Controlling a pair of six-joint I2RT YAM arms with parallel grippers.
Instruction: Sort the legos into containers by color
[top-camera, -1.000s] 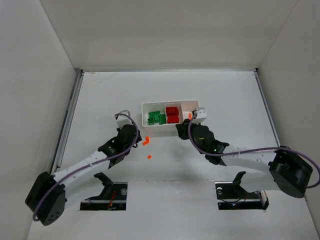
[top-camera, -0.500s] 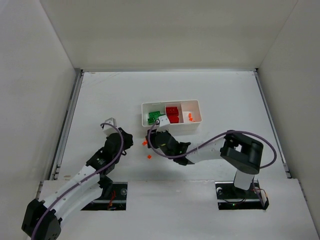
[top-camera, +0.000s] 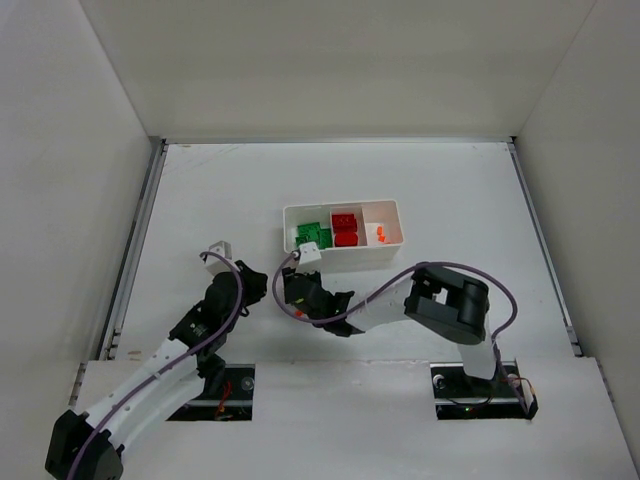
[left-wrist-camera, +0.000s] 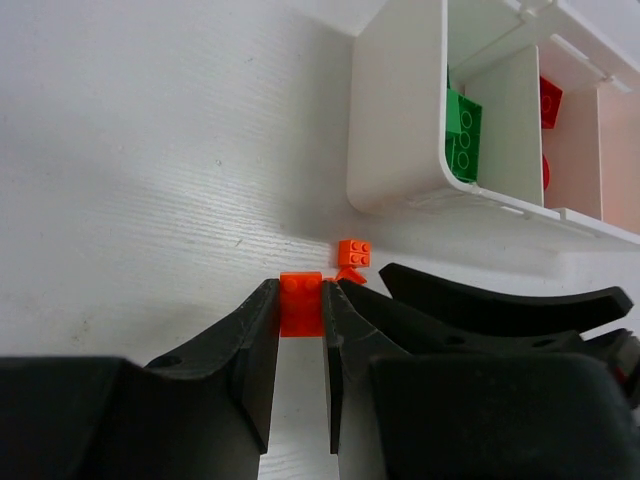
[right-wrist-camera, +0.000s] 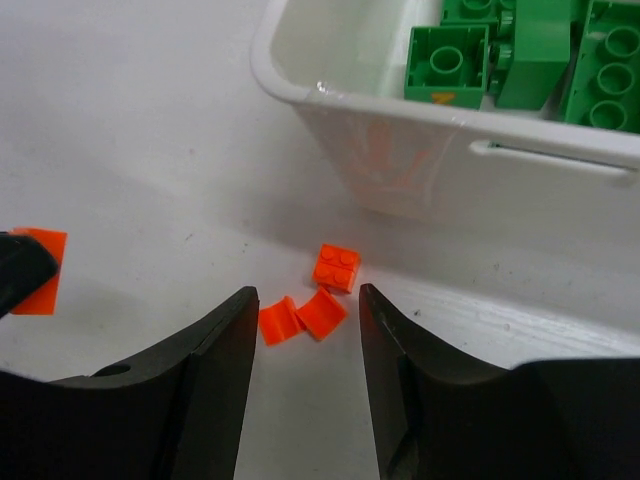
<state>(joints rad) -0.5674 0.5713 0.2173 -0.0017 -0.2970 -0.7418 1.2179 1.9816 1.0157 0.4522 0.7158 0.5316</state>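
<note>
The white tray (top-camera: 292, 215) has green bricks (top-camera: 312, 236) in its left compartment, red bricks (top-camera: 345, 230) in the middle and orange bits (top-camera: 380, 234) in the right. My left gripper (left-wrist-camera: 300, 300) is shut on a small orange brick (left-wrist-camera: 300, 303) low over the table, in front of the tray's left corner. My right gripper (right-wrist-camera: 305, 300) is open, its jaws on either side of two curved orange bits (right-wrist-camera: 300, 315). An orange square brick (right-wrist-camera: 336, 267) lies just beyond them. In the top view both grippers (top-camera: 262, 290) (top-camera: 292, 295) meet there and hide the orange bits.
The tray's near wall (right-wrist-camera: 430, 170) stands just behind the loose orange bits. My right gripper's black fingers (left-wrist-camera: 500, 305) lie right beside my left gripper. White enclosure walls (top-camera: 100, 150) surround the table.
My right arm has swung left from the tray's right compartment to the loose orange bits in front of the tray. My left gripper has drawn back a little.
</note>
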